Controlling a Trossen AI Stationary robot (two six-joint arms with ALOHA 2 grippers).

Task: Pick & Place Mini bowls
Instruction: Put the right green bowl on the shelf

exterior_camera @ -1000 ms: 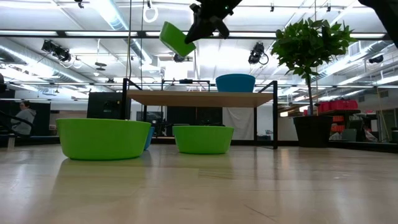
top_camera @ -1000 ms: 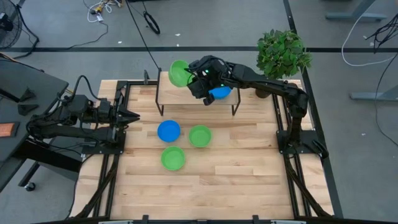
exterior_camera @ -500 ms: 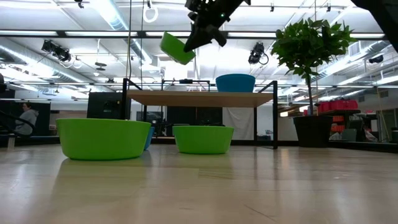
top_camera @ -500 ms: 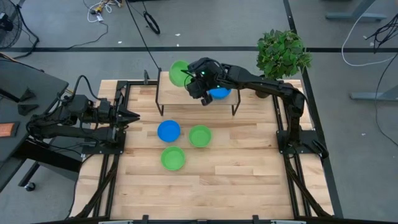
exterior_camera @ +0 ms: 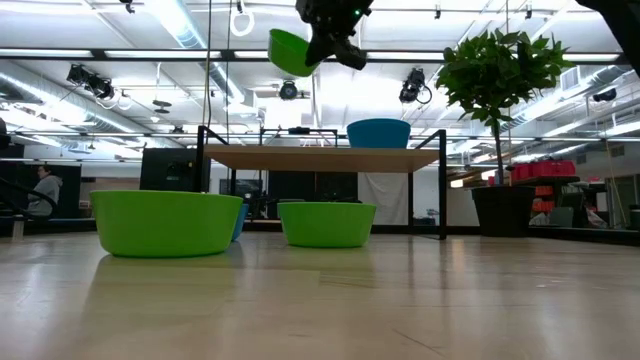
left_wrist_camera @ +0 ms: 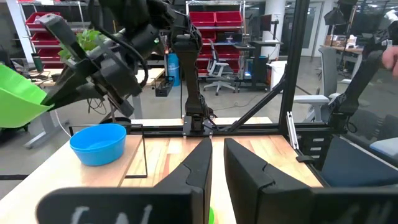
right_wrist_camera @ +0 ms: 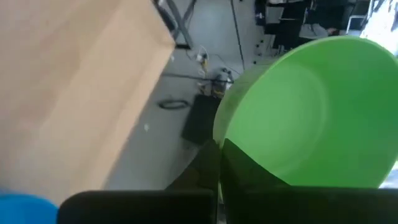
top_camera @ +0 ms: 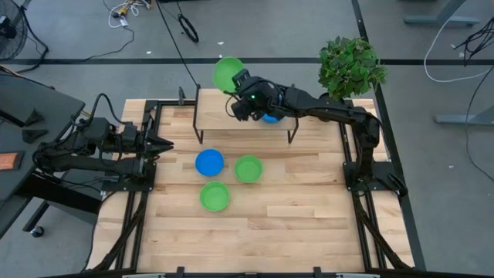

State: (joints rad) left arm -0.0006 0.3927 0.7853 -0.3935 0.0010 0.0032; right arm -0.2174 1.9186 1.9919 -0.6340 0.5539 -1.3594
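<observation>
My right gripper [top_camera: 238, 82] reaches over the raised wooden shelf [top_camera: 220, 117] at the far side, shut on a green mini bowl [top_camera: 228, 73] held high above the shelf's far edge. A blue mini bowl [exterior_camera: 378, 133] stands on its base on the shelf, half hidden under the arm from above. On the table lie a blue bowl [top_camera: 209, 162] and two green bowls [top_camera: 248, 168] [top_camera: 214, 196]. My left gripper [top_camera: 168, 144] waits at the table's left edge, its fingers almost together with nothing between them. My right gripper pinches the green bowl's rim [right_wrist_camera: 225, 130], one finger inside the bowl [right_wrist_camera: 249, 171] and the other outside its wall. The fingers come from the table's right side, slanting a little downward. The bowl is lifted clear and tilted, its hollow facing up and toward the gripper.
A potted plant [top_camera: 351, 66] stands at the far right corner beside the shelf. The shelf rests on thin black legs [exterior_camera: 443, 190]. Bare wood lies along the near half of the table [top_camera: 293, 224]. A person sits far off in the room [exterior_camera: 40, 185].
My right gripper has rolled its wrist and swung toward the table's far edge, rising slightly. The green bowl has turned about with it and now hangs higher, past the shelf's far edge, still held by its rim.
</observation>
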